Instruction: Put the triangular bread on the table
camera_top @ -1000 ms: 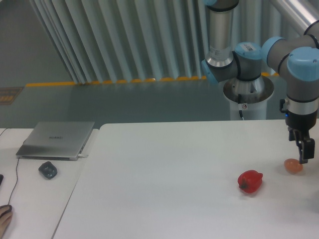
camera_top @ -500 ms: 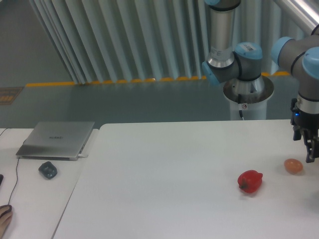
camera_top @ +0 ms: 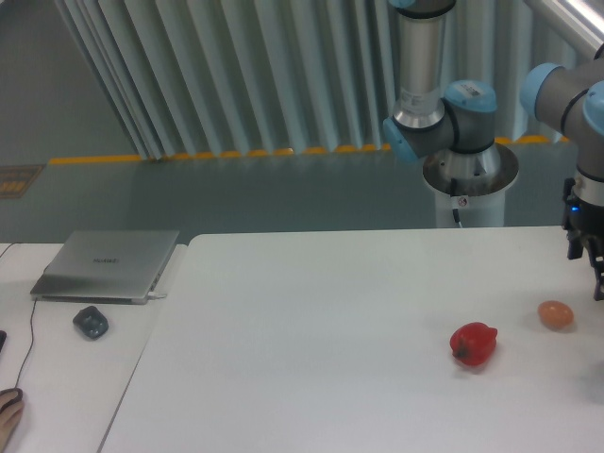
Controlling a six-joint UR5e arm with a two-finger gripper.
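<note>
The triangular bread is out of view. The white table fills the lower part of the camera view. My gripper hangs at the far right edge, partly cut off by the frame, above and to the right of a small orange-brown egg-shaped item. The gripper is apart from that item. Only part of its fingers shows, so I cannot tell whether they are open or shut, and nothing shows between them.
A red bell pepper lies on the table left of the egg-shaped item. A grey laptop and a dark mouse sit on the adjoining pale surface at the left. The arm's base stands behind the table.
The gripper has moved right and slightly up, away from the egg-shaped item, toward the frame's edge. The pepper and egg-shaped item have not moved.
</note>
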